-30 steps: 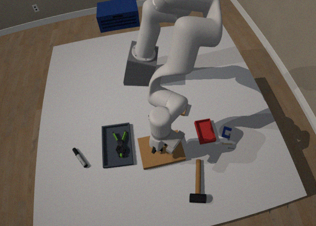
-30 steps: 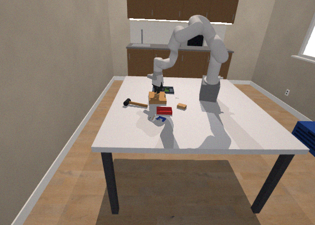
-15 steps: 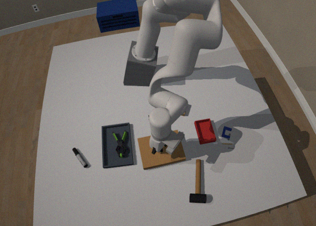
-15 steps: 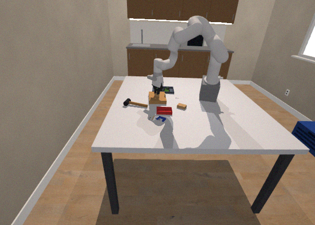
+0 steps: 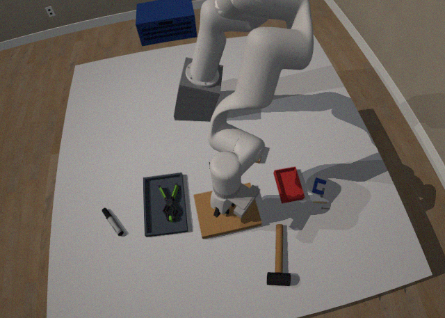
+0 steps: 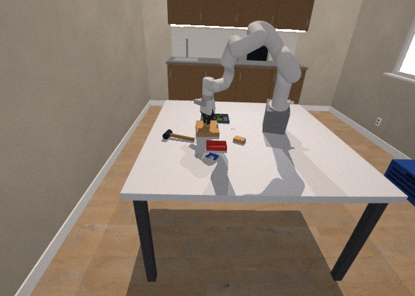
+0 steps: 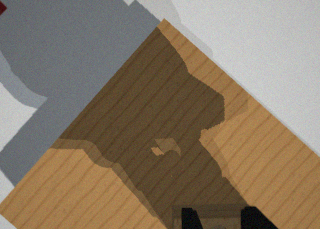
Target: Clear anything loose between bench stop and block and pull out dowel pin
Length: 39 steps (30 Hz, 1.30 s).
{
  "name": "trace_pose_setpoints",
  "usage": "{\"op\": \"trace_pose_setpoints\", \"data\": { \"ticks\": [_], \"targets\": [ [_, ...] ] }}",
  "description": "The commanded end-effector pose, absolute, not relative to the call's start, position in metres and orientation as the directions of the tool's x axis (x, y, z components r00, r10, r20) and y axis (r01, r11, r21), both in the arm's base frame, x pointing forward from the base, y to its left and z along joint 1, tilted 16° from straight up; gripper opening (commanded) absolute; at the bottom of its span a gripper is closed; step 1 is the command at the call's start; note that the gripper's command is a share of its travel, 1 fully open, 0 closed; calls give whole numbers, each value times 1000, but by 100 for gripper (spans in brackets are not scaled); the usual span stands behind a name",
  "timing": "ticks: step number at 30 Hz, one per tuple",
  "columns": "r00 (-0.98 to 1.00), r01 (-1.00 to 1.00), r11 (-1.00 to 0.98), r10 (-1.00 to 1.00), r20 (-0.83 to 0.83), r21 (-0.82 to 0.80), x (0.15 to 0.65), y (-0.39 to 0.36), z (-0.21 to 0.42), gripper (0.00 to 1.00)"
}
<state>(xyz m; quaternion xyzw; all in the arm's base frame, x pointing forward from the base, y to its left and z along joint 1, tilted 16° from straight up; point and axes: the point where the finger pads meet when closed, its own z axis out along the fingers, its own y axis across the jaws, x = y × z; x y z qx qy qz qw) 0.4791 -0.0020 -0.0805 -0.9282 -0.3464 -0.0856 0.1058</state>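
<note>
My gripper [image 5: 222,213] [image 6: 206,122] [image 7: 220,224] points down low over the bench board [image 5: 215,231] [image 6: 207,134] [image 7: 270,134]. Its fingers stand a little apart, and no pin shows between them. In the wrist view the shaded top of the small wooden block [image 7: 220,211] shows beneath and between the fingers. The dowel pin and its hole cannot be made out. The gripper and arm hide most of the block and the stop, so the gap between these two cannot be judged. A green-handled black tool [image 5: 170,202], which looks like the spring clamp, lies in the dark tray.
The dark tray [image 5: 147,232] is left of the board in the top view. A red bin [image 5: 291,185] [image 6: 216,148], a blue C-shaped clamp [image 5: 314,186] and small thin pieces lie right. A mallet [image 5: 279,248] [image 6: 181,137], a marker [image 5: 112,223] and a loose wooden piece [image 6: 239,139] lie around.
</note>
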Motion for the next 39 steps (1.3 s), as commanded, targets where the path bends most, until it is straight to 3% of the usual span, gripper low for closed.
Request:
{"op": "trace_pose_setpoints", "data": {
  "ticks": [1, 5, 6, 13, 14, 19, 20, 39],
  "targets": [
    [745, 661, -738, 624, 235, -134, 481, -2, -79, 21],
    [745, 661, -738, 624, 235, -134, 481, -2, -79, 21],
    [745, 661, -738, 624, 235, -134, 481, -2, -79, 15],
    [745, 661, -738, 624, 235, -134, 481, -2, -79, 15],
    [745, 661, -738, 624, 235, -134, 481, -2, -79, 8],
    [745, 661, -738, 624, 235, -134, 481, -2, -79, 8],
    [745, 661, -738, 624, 235, -134, 481, -2, -79, 0],
    [745, 661, -738, 624, 235, -134, 481, -2, -79, 0]
  ]
}}
